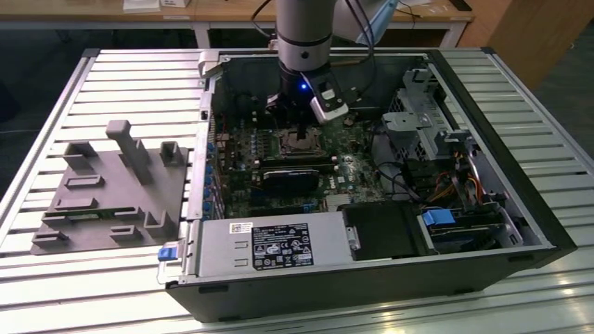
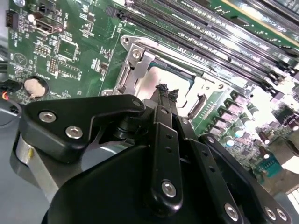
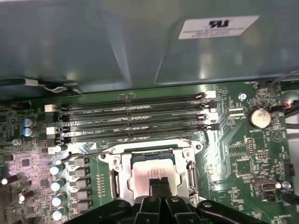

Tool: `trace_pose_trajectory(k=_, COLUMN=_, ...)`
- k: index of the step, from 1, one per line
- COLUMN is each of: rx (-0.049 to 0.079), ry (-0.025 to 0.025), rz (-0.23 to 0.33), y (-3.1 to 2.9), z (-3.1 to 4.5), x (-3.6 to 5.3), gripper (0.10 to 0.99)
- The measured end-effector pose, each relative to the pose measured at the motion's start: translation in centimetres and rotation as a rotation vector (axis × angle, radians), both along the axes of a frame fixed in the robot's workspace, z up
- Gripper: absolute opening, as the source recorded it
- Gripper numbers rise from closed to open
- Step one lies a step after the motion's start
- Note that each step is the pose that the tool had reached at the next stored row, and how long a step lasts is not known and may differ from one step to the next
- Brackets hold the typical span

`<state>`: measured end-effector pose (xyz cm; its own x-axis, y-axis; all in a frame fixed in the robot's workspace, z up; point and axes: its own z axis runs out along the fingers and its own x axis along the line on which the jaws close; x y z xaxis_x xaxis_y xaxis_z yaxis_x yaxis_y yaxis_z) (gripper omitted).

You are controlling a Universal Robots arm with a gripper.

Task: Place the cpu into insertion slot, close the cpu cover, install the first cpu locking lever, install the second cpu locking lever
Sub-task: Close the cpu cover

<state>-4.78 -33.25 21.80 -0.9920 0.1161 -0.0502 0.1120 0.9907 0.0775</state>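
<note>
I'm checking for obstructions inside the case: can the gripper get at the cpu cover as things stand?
Probably yes. The gripper is right over the cpu cover, its fingers shut, and nothing lies between them. The memory slots sit on both sides of it, clear of the way.

My arm (image 1: pixel 302 31) stood near vertical, pointing straight down. My gripper (image 3: pixel 159 183) hung at its end, the two black fingers (image 2: pixel 162 107) pressed together, tips touching.

Exterior view overhead, both wrist views close on insertion slot (image 3: pixel 189 161)
</note>
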Motion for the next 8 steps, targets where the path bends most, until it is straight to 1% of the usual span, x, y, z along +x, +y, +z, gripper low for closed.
trace_pose_trajectory(k=8, rx=-0.002, ry=0.0001, rz=0.0, y=0.0, z=1.98, x=0.0, gripper=0.106)
